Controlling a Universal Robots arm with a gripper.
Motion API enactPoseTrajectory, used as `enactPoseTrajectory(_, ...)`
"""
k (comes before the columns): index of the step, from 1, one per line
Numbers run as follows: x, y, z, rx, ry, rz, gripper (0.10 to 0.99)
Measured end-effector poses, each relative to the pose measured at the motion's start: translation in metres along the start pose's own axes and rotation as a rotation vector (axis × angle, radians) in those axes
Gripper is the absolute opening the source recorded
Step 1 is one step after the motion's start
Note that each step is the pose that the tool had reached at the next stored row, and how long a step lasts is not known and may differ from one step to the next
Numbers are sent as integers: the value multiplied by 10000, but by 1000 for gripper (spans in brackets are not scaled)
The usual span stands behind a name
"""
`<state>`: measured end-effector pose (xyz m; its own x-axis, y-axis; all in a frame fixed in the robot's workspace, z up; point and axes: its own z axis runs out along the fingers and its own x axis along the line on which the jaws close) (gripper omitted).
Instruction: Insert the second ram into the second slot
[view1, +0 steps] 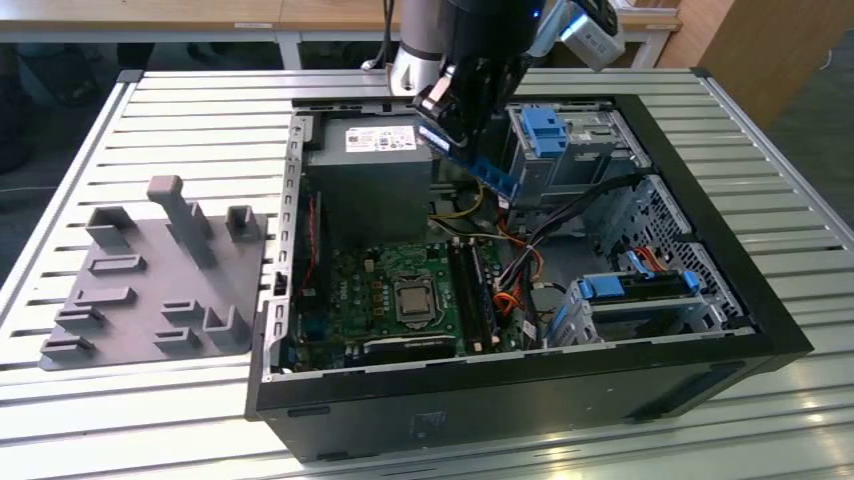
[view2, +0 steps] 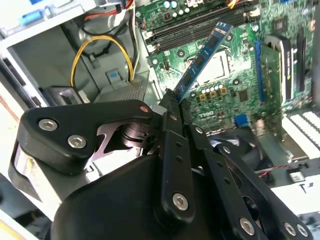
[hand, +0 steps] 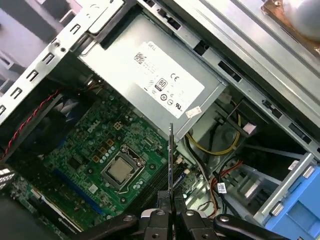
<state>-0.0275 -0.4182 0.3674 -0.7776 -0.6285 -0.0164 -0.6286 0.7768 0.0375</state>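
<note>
Gripper (view2: 172, 97) clenched on the second ram (view2: 201, 59), I'm mid-carry; in the exterior view it hangs at twelve o'clock of the memory slots (view1: 477, 295), wanting careful edge alignment

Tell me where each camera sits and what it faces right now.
Exterior view: off the arm, high, looking down into the case; arm and gripper show, holding the ram.
First wrist view: on the wrist, facing power supply and motherboard past the fingers.
Second wrist view: on the wrist, facing the motherboard along the ram; gripper linkage shows.
Both wrist views share ram, motherboard and CPU socket.
</note>
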Motion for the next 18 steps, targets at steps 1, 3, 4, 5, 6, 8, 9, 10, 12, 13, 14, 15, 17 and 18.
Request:
enactPoseTrajectory(1, 0, 0, 3, 3, -7, 184, 137)
enactPoseTrajectory(3, 0, 0, 8, 9, -21, 543, 137)
enactPoseTrajectory(4, 0, 0, 11, 12, -27, 736, 137)
enactPoseTrajectory(5, 0, 0, 14, 15, -34, 914, 137)
enactPoseTrajectory(6, 0, -1, 17, 18, -42, 1095, 137)
enactPoseTrajectory(8, 0, -1, 22, 23, -55, 1453, 137)
enactPoseTrajectory(9, 0, -1, 25, 26, -62, 1639, 137)
enactPoseTrajectory(10, 1, -1, 28, 29, -69, 1818, 137)
enactPoseTrajectory(12, 0, -1, 34, 35, -82, 2178, 137)
enactPoseTrajectory(13, 0, -1, 36, 39, -89, 2368, 137)
enactPoseTrajectory(14, 1, -2, 39, 42, -95, 2554, 137)
enactPoseTrajectory(15, 1, -2, 43, 45, -103, 2732, 137)
enactPoseTrajectory(17, 1, -2, 48, 50, -116, 3092, 137)
enactPoseTrajectory(18, 1, -2, 51, 53, -123, 3273, 137)
